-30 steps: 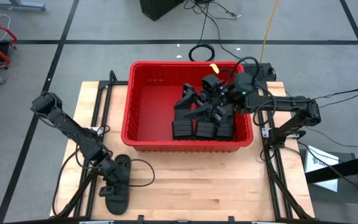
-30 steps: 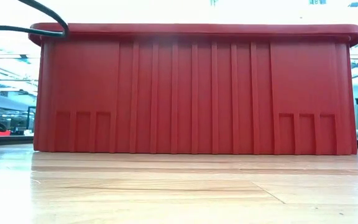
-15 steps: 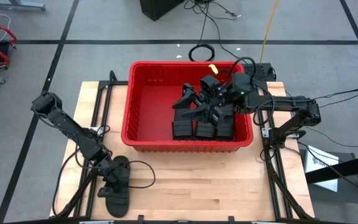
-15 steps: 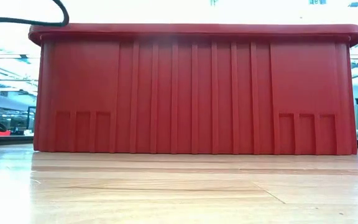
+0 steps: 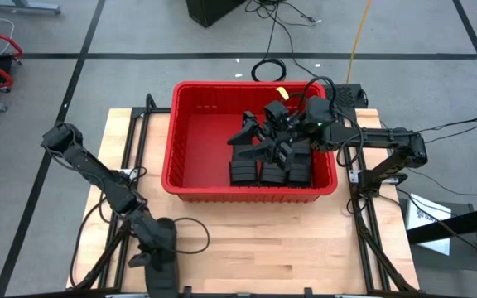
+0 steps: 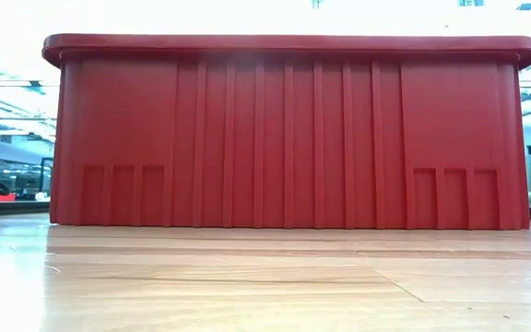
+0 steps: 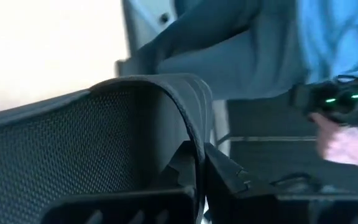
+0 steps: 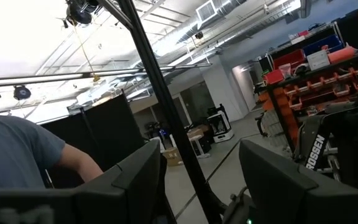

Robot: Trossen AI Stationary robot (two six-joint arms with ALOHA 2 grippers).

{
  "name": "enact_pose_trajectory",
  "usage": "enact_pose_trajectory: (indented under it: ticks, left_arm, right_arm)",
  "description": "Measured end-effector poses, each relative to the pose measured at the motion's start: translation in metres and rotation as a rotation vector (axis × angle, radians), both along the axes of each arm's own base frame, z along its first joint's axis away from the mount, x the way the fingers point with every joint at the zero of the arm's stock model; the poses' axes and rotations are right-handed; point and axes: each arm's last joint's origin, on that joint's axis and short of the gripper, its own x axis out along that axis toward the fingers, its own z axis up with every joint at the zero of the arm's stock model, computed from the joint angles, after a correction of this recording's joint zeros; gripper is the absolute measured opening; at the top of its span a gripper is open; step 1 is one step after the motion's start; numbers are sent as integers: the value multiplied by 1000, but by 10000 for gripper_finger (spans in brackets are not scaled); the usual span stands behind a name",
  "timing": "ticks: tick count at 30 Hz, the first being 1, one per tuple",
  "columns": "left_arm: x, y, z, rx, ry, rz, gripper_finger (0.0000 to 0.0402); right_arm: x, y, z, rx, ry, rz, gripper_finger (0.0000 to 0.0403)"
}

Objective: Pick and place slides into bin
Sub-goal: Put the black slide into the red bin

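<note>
At the table's (image 5: 305, 248) near edge, toward its left corner, the left gripper (image 5: 162, 263) points down and outward, its fingers clamped shut on the last slide (image 5: 161, 248) outside the bin. From overhead, slide and gripper merge into one dark shape, so where one ends and the other begins is hard to make out. The left wrist view shows that slide (image 7: 92, 149) close up: a wide curved strap over a textured footbed, with a dark finger (image 7: 241, 186) pressed against it. Behind it a person's blue sleeve and a blurred hand show in the room.

The left arm runs back from the gripper along the table's left side, elbow bent, to its base near the far left corner.

The bin (image 5: 190, 149) sits on the far half of the table, centred. In the low view its ribbed red wall (image 6: 284, 138) blocks everything inside it.

Overhead, a heap of slides (image 5: 270, 157) lies in the bin's right half. Three lie side by side along the near wall, with more tilted on top, too tangled to count.

The right gripper (image 5: 292, 124) hovers over that heap near the bin's middle, its jaws spread apart and holding nothing. Its wrist view looks past two dark fingers (image 8: 278, 180) into the room.
</note>
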Motion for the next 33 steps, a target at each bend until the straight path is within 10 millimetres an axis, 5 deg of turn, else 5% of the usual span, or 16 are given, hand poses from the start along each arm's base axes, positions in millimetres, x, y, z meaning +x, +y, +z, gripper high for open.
enact_pose_trajectory:
  ticks: [20,33]
  left_arm:
    - [17,-5,65,-540,-336,68,3]
    - [54,32,176,-626,-895,130,4]
  right_arm:
    - [3,-1,-7,-10,64,-30,210]
    - [3,-1,-7,-25,55,-42,210]
